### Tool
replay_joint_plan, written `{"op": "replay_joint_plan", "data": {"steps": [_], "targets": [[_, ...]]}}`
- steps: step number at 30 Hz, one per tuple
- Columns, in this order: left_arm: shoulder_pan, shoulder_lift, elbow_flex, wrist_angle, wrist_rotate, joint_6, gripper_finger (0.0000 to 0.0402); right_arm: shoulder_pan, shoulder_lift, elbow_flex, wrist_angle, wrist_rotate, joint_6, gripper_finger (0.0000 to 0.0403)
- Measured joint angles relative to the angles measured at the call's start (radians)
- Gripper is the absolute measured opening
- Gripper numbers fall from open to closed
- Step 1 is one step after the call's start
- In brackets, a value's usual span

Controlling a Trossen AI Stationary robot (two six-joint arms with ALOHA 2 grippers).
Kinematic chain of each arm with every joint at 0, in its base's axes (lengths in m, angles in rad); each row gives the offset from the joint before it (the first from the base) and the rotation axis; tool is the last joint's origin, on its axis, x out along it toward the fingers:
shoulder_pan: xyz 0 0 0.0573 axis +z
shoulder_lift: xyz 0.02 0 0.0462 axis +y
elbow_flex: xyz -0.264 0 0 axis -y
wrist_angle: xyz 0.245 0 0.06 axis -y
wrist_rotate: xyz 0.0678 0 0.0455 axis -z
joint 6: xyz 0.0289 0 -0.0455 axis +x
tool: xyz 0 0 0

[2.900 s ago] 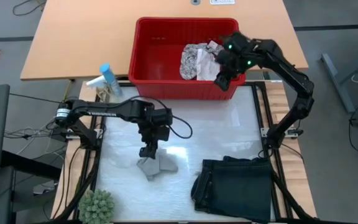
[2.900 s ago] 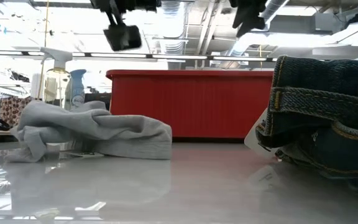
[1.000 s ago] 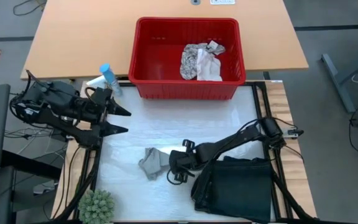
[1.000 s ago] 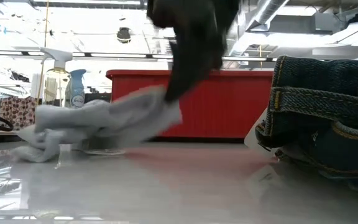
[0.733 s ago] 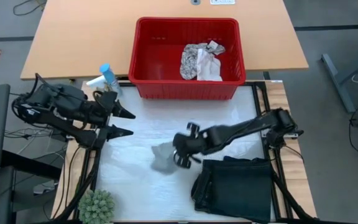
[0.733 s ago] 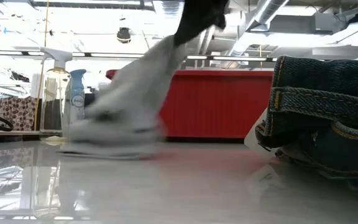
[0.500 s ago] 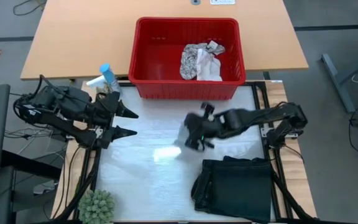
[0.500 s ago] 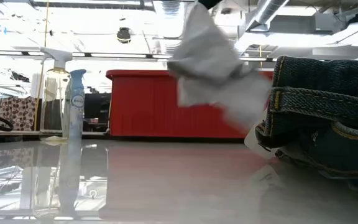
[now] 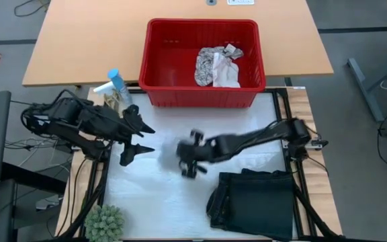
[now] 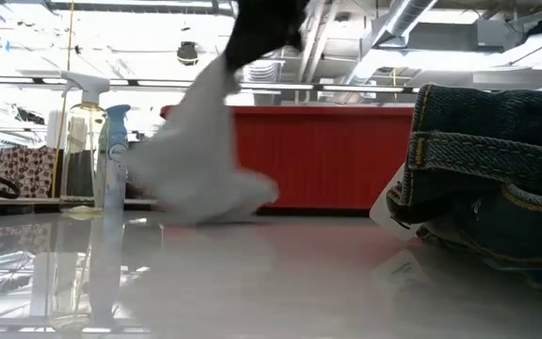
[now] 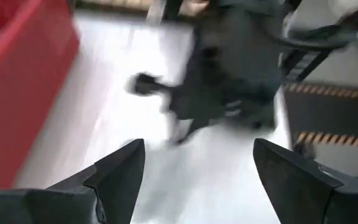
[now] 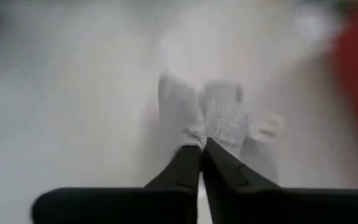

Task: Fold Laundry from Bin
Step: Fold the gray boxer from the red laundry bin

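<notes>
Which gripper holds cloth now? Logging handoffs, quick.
Left gripper: open, empty.
Right gripper: shut on the small whitish cloth.

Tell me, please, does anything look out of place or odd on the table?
Yes. The small whitish cloth hangs crumpled from the shut right gripper over the mat, not laid flat. A spray bottle and a small plant also stand by the laundry area. The left gripper waits open.

Right gripper (image 9: 188,160) motion-blurred; small whitish cloth (image 10: 200,160) smeared, shape unclear; dark garment (image 10: 483,188) cut by picture edge; bin (image 10: 318,155) partly hidden behind cloth
</notes>
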Motion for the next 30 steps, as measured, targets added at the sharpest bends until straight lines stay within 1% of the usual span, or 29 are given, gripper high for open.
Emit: {"op": "replay_joint_plan", "data": {"steps": [2,4,6,8,10,13,15,17,19,23,26,30], "targets": [[0.000,0.010,0.000,-0.084,-0.006,-0.040,0.0288,0.030,0.060,0.000,-0.019,-0.084,-0.016,0.0088],[-0.001,0.020,-0.001,-0.152,-0.020,-0.063,0.0288,0.054,0.108,-0.001,-0.052,-0.105,-0.014,0.0113],[-0.006,0.029,-0.030,-0.167,-0.034,-0.083,0.0288,0.074,0.130,-0.001,-0.081,-0.108,-0.003,0.0136],[-0.013,0.030,-0.082,-0.137,-0.052,-0.102,0.0288,0.082,0.135,0.000,-0.102,-0.110,0.007,0.0159],[-0.026,0.030,-0.155,-0.089,-0.044,-0.130,0.0288,0.087,0.132,0.002,-0.121,-0.121,0.015,0.0180],[-0.058,0.030,-0.302,0.031,-0.010,-0.181,0.0288,0.087,0.113,0.000,-0.170,-0.124,0.035,0.0206],[-0.093,0.031,-0.408,0.131,0.036,-0.191,0.0288,0.087,0.078,0.000,-0.205,-0.124,0.044,0.0219],[-0.136,0.031,-0.519,0.222,0.075,-0.202,0.0288,0.087,0.039,0.001,-0.247,-0.120,0.059,0.0227],[-0.176,0.033,-0.624,0.298,0.084,-0.235,0.0288,0.089,0.003,0.002,-0.283,-0.116,0.064,0.0229],[-0.237,0.034,-0.787,0.390,0.048,-0.326,0.0288,0.101,-0.064,0.001,-0.315,-0.064,0.106,0.0228],[-0.286,0.034,-0.868,0.451,0.015,-0.363,0.0288,0.111,-0.107,0.002,-0.321,-0.010,0.115,0.0228],[-0.336,0.033,-0.930,0.520,-0.028,-0.394,0.0288,0.117,-0.130,0.002,-0.321,0.034,0.134,0.0228]]}}
